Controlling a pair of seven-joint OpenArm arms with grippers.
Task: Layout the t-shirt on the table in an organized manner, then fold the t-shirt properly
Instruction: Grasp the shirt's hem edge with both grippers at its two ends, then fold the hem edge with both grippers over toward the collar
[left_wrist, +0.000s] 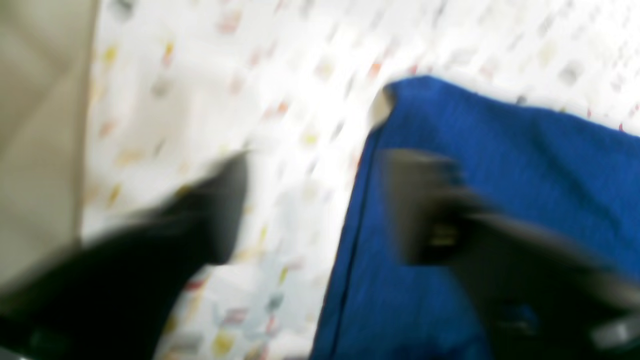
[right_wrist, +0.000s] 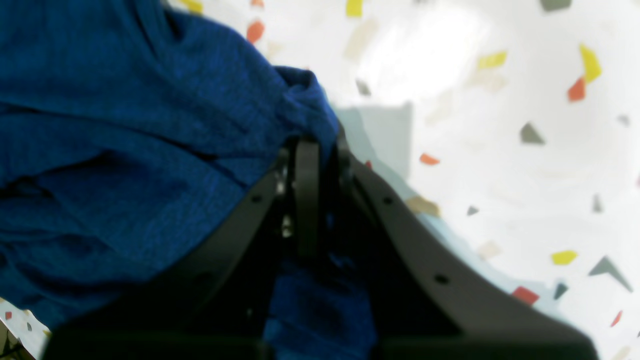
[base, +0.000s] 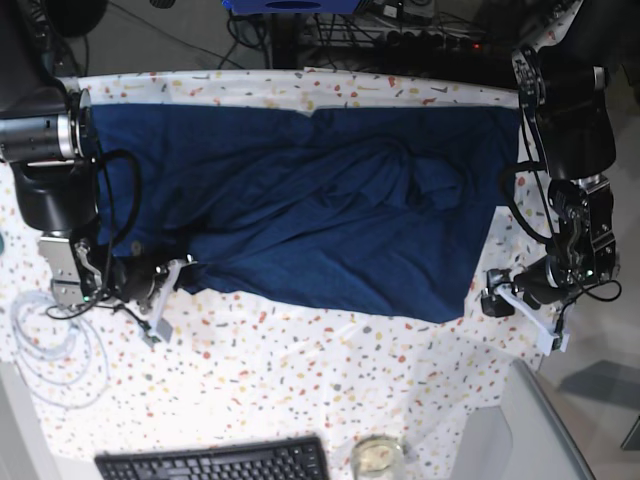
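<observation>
**Spreading the shirt, one corner held**

I am in the laying-out step, not yet the folding. The t-shirt (base: 300, 210) lies across the tabletop (base: 300, 370) from side to side, but it is not flat: the middle has big wrinkles, and the near edge on my right side is bunched up.

My right gripper (base: 165, 285) sits at this bunched corner. In the right wrist view my fingers (right_wrist: 306, 190) are pressed together with blue cloth pinched between them, and the cloth comes out above and below the tips. So I hold the shirt there firmly.

My left gripper (base: 520, 305) is at the other near corner, just beside the edge of the shirt. In the left wrist view, which is very blurred, the fingers stand wide apart. One finger (left_wrist: 425, 205) is over the blue cloth and the other is over the bare tabletop, with the edge of the shirt between them. They hold nothing, I think.

The next move, in my judgement, asks my left fingers to close on that edge. Then both arms should pull apart and toward the near side, so the wrinkles go out. If I pull only with the right, the cloth may slide instead of stretching.
</observation>
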